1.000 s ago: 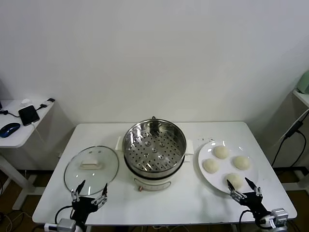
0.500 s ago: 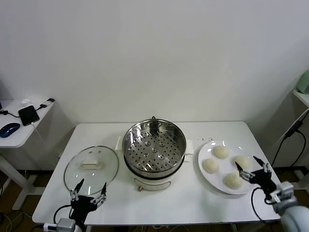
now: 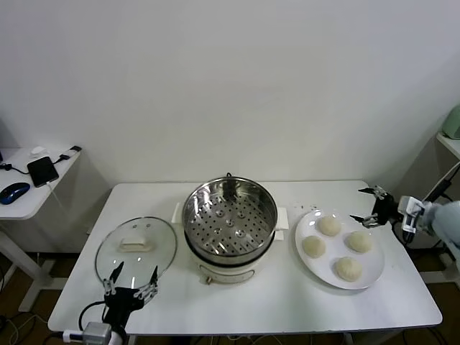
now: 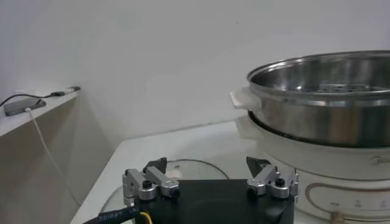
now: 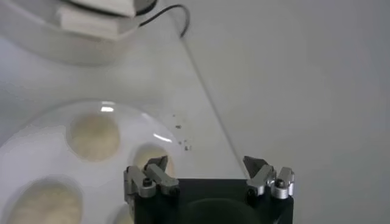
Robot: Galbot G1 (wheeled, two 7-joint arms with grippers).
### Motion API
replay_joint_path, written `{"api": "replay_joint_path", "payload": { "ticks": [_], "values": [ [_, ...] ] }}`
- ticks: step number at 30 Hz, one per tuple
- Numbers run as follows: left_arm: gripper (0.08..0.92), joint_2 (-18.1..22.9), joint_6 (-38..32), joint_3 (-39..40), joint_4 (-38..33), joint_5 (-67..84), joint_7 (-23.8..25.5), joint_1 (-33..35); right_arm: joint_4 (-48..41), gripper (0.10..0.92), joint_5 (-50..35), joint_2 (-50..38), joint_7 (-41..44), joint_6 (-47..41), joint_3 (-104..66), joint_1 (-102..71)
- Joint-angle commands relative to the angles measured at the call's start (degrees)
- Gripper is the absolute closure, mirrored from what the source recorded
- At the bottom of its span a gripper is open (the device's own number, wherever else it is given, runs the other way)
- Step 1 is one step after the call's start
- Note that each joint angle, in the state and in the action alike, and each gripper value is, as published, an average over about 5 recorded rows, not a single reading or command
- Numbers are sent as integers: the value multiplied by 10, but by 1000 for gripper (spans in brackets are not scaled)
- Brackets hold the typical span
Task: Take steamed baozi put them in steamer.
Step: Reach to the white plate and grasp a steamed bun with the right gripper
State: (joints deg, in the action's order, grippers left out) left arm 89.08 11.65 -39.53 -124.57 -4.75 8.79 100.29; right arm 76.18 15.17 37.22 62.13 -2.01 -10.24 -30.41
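Note:
Several cream-white steamed baozi (image 3: 329,226) lie on a white plate (image 3: 374,277) at the table's right. The shiny steamer (image 3: 228,215) stands at the centre on its white pot base, its perforated floor bare. My right gripper (image 3: 366,205) hovers open just beyond the plate's far right rim, holding nothing. In the right wrist view its own jaws (image 5: 207,173) stand wide above the plate (image 5: 36,146) and the baozi (image 5: 92,135). My left gripper (image 3: 134,277) rests open near the front left edge. In the left wrist view it (image 4: 210,173) faces the back wall, with the steamer (image 4: 323,97) off to the right.
A round glass lid (image 3: 136,246) with a white handle lies left of the steamer, just ahead of the left gripper. A side table at far left carries a phone (image 3: 43,170) and a mouse (image 3: 14,192). A cable (image 3: 431,194) hangs off the table's right.
My right arm has swung from the table's front right edge, round the plate, up to its far right side. The left gripper has barely shifted. Both stay open.

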Motion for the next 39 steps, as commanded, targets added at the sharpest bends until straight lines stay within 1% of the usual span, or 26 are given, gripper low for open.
{"api": "replay_joint_path", "payload": {
  "ticks": [1, 4, 7, 14, 21, 39],
  "values": [
    [177, 1, 0, -1, 0, 0, 0, -1, -142, 203, 138, 46, 154, 80, 157, 224],
    [177, 3, 2, -5, -1, 0, 2, -1, -193, 203, 163, 93, 184, 103, 176, 251],
    [177, 6, 2, -9, 1, -1, 2, 0, -218, 203, 172, 117, 209, 109, 204, 265],
    [177, 7, 0, -14, 6, -2, 2, 4, -258, 203, 185, 148, 216, 112, 228, 254],
    [177, 7, 0, -18, 10, -1, 2, 0, -282, 203, 199, 176, 172, 113, 195, 221],
    [177, 1, -2, -20, 16, 1, 3, -2, -327, 203, 258, 217, 96, 106, 160, 192]
  ]
}}
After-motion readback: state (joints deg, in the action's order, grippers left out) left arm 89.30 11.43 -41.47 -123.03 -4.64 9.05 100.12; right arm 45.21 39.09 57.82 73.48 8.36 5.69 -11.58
